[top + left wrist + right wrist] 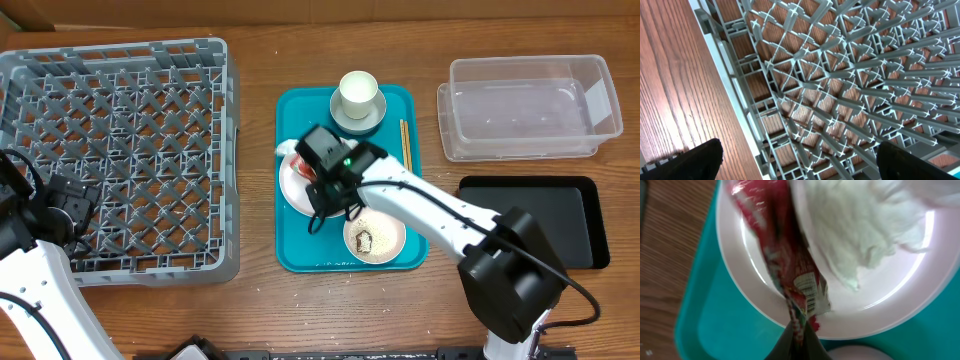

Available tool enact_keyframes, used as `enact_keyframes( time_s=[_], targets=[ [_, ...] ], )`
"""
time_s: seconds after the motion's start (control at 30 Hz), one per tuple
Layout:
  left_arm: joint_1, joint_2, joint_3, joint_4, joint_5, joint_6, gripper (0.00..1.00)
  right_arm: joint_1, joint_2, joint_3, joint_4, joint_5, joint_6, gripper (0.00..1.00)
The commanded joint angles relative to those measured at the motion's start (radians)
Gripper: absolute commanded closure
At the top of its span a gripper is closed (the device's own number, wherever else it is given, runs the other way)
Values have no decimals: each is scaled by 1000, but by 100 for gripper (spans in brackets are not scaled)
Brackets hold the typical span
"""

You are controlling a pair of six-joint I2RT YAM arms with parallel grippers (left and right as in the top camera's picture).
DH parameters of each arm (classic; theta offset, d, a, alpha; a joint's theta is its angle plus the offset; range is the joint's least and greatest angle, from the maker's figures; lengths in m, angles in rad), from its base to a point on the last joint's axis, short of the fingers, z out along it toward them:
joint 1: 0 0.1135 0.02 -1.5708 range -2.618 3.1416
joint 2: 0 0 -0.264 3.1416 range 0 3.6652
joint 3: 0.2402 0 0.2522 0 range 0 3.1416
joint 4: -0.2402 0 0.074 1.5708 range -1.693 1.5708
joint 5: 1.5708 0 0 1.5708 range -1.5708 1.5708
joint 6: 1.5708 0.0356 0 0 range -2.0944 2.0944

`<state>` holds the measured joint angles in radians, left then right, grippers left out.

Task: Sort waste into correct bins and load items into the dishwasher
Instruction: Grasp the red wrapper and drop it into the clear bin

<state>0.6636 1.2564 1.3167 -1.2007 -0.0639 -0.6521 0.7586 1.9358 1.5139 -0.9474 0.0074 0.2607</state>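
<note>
At far left, the dishwasher point(120, 150), a grey lattice crate, stands bare of dishes, and the left claw point(805, 162) hangs over its near corner with its jaws wide apart, holding nothing. At the centre of the tabletop, on the teal tray point(300, 255), the right claw point(800, 340) is pinched tight on the lower tip of the red foil wrapper point(785, 255). The wrapper lies across the white plate point(740, 270), and its upper part is tucked beside and partly under the crumpled napkin point(855, 225).

The grip is thin and sits on slippery foil. The lift is likely best made slow and straight up, so that the wrapper slides free without dragging the napkin off or tipping the plate's rim.

Just right of the plate sits the small bowl point(375, 235) of rice and a brown scrap, and behind it the white cup point(358, 92) rests in the grey-green bowl point(340, 115), beside wooden chopsticks point(404, 145). A carry should clear all of these on the way to the clear tub point(520, 110) and the black tray point(530, 215) at far right. Which of the two takes foil cannot be told.

The wrapper bears a barcode on a white patch. Its print is too blurred to read, and no brand shows.
</note>
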Motion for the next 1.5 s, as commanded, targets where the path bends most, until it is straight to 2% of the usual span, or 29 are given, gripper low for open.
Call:
enact_keyframes(
  time_s=[0.0,0.2,0.33,0.4,0.47,0.63,0.67,0.7,0.77,0.8,0.87,0.97,1.1,1.17,1.23,1.47],
  targets=[
    [4,-13,22,0,2,-6,0,-31,-42,186,-71,89,52,96],
    [4,-13,23,0,2,-6,0,-149,-61,409,-225,170,64,96],
    [4,-13,22,0,2,-6,0,-320,-62,487,-287,209,232,96],
    [4,-13,22,0,2,-6,0,-446,-62,485,-307,194,399,96],
    [4,-13,22,0,2,-6,0,-540,-60,470,-313,151,503,96],
    [4,-13,22,0,2,-6,0,-712,-60,418,-294,68,635,95],
    [4,-13,23,0,2,-6,0,-735,-60,407,-277,53,634,81],
    [4,-13,22,0,2,-6,0,-759,-60,393,-245,35,627,42],
    [4,-13,23,0,2,-6,0,-776,-60,389,-212,19,579,15],
    [4,-13,23,0,2,-6,0,-780,-60,389,-192,2,525,7],
    [4,-13,23,0,2,-6,0,-780,-60,390,-167,-57,425,0],
    [4,-13,23,0,2,-6,0,-773,-60,391,-178,-221,335,0],
    [4,-13,23,0,2,-6,0,-705,-60,391,-215,-459,129,4],
    [4,-13,23,0,2,-6,0,-629,-60,389,-263,-402,117,10],
    [4,-13,23,0,2,-6,0,-542,-60,374,-278,-301,117,11],
    [4,-13,22,0,2,-6,0,-224,-58,216,-132,39,116,3]
  ],
)
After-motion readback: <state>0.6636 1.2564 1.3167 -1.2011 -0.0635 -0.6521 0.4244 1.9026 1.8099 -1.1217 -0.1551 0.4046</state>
